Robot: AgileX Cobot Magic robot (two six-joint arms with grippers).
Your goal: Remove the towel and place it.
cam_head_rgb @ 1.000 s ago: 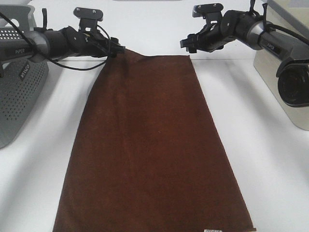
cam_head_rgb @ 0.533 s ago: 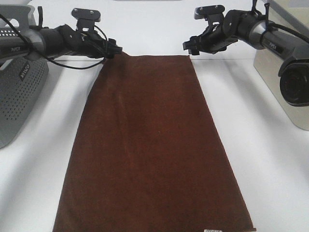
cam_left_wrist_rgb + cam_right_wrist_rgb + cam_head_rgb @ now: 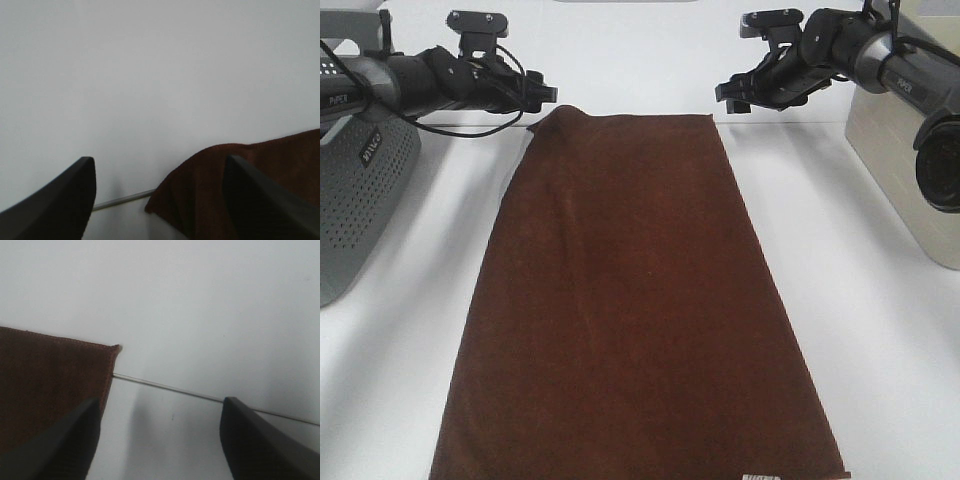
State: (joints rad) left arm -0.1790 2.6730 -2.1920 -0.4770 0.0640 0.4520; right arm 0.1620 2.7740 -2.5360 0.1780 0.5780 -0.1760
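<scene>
Where the table (image 3: 880,330) meets its near edge, a maroon towel (image 3: 630,300) lies flat, white tag (image 3: 761,476) at its near right corner, print unreadable. Towel runs lengthwise to the far edge. Left gripper (image 3: 542,95) hovers just off the rumpled far left corner, jaws apart, empty; its arm reads "PiPER". Right gripper (image 3: 732,97) beside the far right corner, jaws apart, empty.
</scene>
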